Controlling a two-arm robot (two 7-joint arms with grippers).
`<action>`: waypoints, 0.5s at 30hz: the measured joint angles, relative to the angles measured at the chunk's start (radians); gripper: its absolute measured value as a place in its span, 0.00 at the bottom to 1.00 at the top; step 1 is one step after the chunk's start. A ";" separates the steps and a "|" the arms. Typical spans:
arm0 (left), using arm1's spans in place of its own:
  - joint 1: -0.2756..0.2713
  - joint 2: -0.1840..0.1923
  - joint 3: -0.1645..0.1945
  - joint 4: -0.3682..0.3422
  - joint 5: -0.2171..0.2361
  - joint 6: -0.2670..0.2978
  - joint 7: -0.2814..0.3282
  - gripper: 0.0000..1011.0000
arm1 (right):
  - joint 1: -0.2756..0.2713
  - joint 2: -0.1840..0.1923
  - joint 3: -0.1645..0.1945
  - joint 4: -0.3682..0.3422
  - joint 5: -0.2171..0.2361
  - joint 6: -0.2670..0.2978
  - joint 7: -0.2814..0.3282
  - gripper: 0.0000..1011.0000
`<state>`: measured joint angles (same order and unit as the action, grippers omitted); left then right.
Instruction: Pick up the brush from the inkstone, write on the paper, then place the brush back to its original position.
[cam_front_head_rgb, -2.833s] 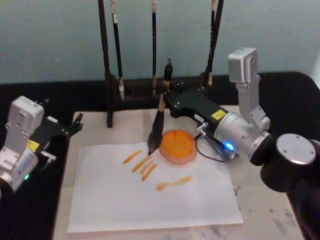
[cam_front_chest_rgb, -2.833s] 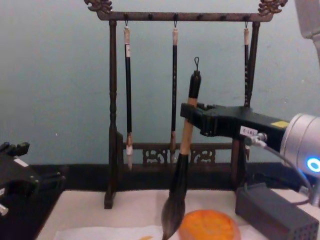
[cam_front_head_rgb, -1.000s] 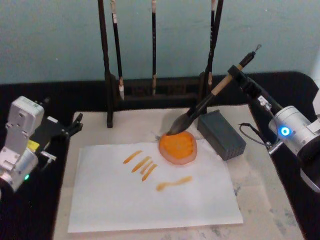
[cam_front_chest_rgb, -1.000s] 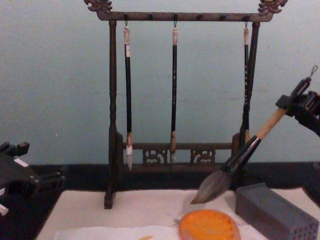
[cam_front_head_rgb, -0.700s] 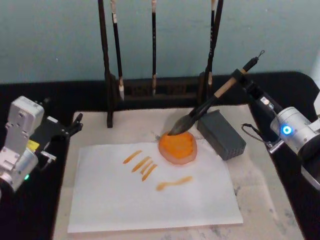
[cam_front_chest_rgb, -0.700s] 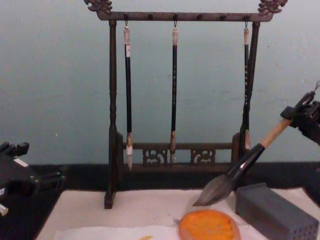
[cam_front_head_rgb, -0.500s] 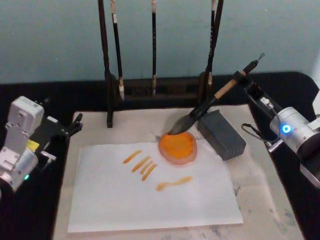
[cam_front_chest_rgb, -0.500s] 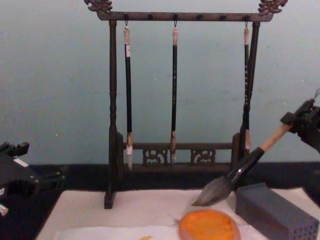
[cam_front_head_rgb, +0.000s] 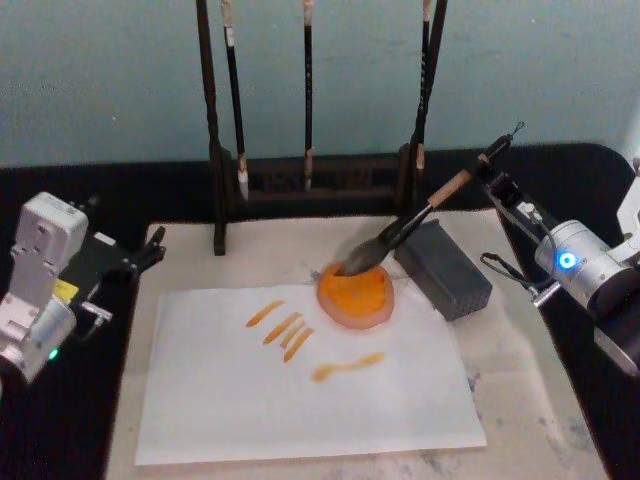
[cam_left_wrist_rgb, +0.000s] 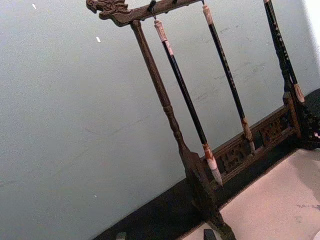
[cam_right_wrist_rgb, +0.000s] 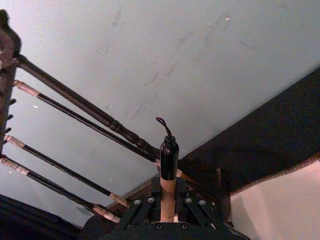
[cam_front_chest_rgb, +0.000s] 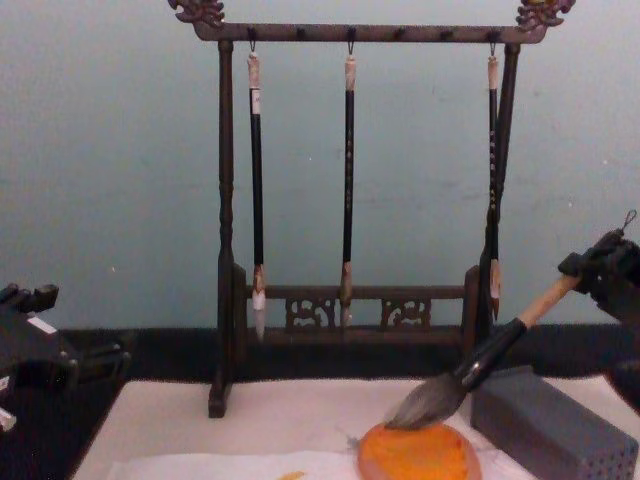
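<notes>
The brush (cam_front_head_rgb: 400, 232) leans steeply, its dark tuft (cam_front_chest_rgb: 426, 404) touching the far rim of the round orange inkstone (cam_front_head_rgb: 354, 297), and its tan shaft rises back to the right. My right gripper (cam_front_head_rgb: 488, 172) is shut on the shaft just below the black end cap, to the right of the dish. In the right wrist view the shaft (cam_right_wrist_rgb: 168, 196) stands between the gripper's jaws. The white paper (cam_front_head_rgb: 300, 390) lies in front of the dish with several orange strokes on it. My left gripper (cam_front_head_rgb: 152, 248) is parked open at the table's left edge.
A dark wooden stand (cam_front_head_rgb: 215, 130) with three thin hanging brushes (cam_front_chest_rgb: 348, 180) rises behind the dish. A grey perforated block (cam_front_head_rgb: 443, 268) lies just right of the inkstone, under the brush shaft. The beige mat (cam_front_head_rgb: 520, 400) extends beyond the paper to the right.
The right gripper swung the brush from upright over the paper to a lean, pulled back to the right and lowered it. The tuft has come down from above the dish onto its rim.
</notes>
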<state>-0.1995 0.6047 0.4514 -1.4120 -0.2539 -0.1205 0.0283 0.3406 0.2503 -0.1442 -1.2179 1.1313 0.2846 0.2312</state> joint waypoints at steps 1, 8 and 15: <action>0.000 0.000 0.000 0.000 0.000 0.000 0.000 0.99 | 0.001 0.000 -0.001 0.004 0.002 -0.001 0.000 0.18; 0.000 0.000 0.000 0.000 0.000 0.000 0.000 0.99 | 0.011 0.003 -0.011 0.033 0.022 -0.007 -0.003 0.17; 0.000 0.000 0.000 0.000 0.000 0.000 0.000 0.99 | 0.019 0.005 -0.021 0.051 0.046 -0.008 -0.007 0.17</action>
<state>-0.1996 0.6047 0.4514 -1.4120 -0.2539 -0.1205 0.0283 0.3595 0.2558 -0.1651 -1.1666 1.1771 0.2769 0.2238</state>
